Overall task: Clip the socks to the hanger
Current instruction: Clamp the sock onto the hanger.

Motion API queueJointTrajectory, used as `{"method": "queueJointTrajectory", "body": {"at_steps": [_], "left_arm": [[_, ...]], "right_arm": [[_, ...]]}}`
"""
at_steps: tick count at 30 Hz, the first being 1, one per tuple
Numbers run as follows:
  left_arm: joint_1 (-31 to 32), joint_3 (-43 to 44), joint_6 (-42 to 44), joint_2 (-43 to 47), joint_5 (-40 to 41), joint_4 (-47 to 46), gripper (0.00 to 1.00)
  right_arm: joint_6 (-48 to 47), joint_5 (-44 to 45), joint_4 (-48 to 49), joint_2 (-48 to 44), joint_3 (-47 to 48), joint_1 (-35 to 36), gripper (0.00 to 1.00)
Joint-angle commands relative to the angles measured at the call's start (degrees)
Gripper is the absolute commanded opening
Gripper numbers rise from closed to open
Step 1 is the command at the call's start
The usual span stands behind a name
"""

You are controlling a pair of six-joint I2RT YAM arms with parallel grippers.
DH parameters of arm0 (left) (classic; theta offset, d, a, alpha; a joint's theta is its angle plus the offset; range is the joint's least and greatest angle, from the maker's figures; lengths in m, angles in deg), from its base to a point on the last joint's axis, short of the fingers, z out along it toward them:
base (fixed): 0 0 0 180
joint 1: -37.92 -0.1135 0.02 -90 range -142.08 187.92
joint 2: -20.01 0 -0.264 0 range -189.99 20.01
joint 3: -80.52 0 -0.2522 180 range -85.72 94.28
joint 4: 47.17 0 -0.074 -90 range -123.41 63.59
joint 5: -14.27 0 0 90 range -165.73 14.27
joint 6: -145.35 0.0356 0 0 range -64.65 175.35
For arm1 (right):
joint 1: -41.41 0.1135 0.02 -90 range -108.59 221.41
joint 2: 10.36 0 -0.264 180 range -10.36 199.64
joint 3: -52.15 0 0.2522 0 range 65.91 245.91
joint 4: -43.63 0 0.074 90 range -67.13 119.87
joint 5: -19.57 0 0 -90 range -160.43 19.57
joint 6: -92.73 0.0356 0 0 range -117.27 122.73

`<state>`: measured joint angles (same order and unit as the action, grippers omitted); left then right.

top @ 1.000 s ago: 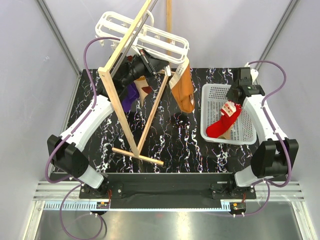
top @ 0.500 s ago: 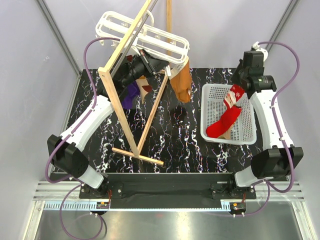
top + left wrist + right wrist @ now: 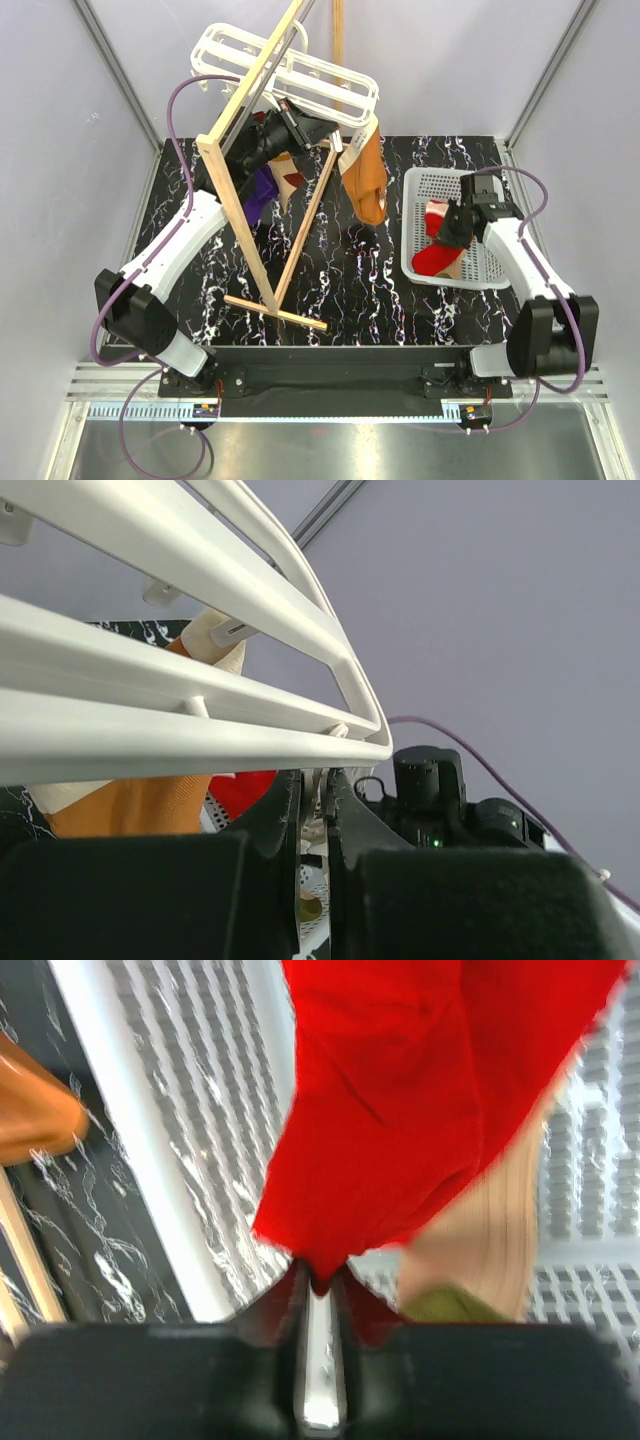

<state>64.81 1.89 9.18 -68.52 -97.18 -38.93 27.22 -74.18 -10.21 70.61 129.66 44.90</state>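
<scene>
The white hanger (image 3: 290,65) hangs at the back from the wooden stand. An orange-tan sock (image 3: 366,178) hangs clipped from its right end. My left gripper (image 3: 328,138) is up under the hanger (image 3: 180,670), shut on a small white peg (image 3: 313,785) at the frame's edge. My right gripper (image 3: 446,228) is over the basket, shut on the red sock (image 3: 432,258). In the right wrist view the red sock (image 3: 400,1090) is pinched between the jaw tips of the right gripper (image 3: 318,1278). The orange-tan sock also shows in the left wrist view (image 3: 130,805).
The white perforated basket (image 3: 480,280) stands at the right; a tan sock with a green toe (image 3: 480,1250) lies in it. The tall wooden A-frame stand (image 3: 240,200) crosses the left arm. A purple sock (image 3: 258,195) and a brown-patterned sock (image 3: 292,180) hang behind it.
My right gripper rose toward the back with the red sock, then came back down and leftward over the basket. The orange-tan sock swung slightly. The left arm stayed put.
</scene>
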Motion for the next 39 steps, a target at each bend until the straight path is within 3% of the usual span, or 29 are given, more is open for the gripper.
{"method": "queueJointTrajectory", "body": {"at_steps": [1, 3, 4, 8, 15, 23, 29, 39], "left_arm": [[-0.5, -0.4, -0.4, 1.5, -0.6, -1.1, 0.00], [-0.4, -0.3, -0.5, 1.5, -0.5, -1.1, 0.00], [-0.4, -0.3, -0.5, 1.3, -0.4, -1.1, 0.00], [-0.4, 0.0, -0.3, 1.2, -0.5, -0.9, 0.00], [-0.4, -0.1, 0.2, 1.7, -0.2, -0.5, 0.00], [-0.4, -0.3, -0.1, 1.4, -0.5, -0.7, 0.00], [-0.4, -0.4, -0.2, 1.5, -0.6, -0.7, 0.00], [-0.4, -0.8, -0.3, 1.7, -0.9, -1.0, 0.00]], "right_arm": [[0.3, -1.4, -1.6, -9.4, -0.7, 0.4, 0.22], [0.2, -0.7, -3.0, -11.8, 0.1, 0.3, 0.32], [0.3, 0.7, -4.1, -12.2, 0.9, 0.3, 0.44], [-1.1, 4.9, -6.2, -8.3, 6.0, 0.4, 0.62], [-0.7, 6.9, -2.2, 4.5, 15.4, 0.4, 0.62], [7.1, 17.0, -1.2, 23.1, 25.0, 0.4, 0.50], [14.4, 21.3, -0.3, 30.5, 29.0, 0.4, 0.50], [18.3, 22.3, 0.9, 38.3, 32.1, -0.1, 0.50]]}}
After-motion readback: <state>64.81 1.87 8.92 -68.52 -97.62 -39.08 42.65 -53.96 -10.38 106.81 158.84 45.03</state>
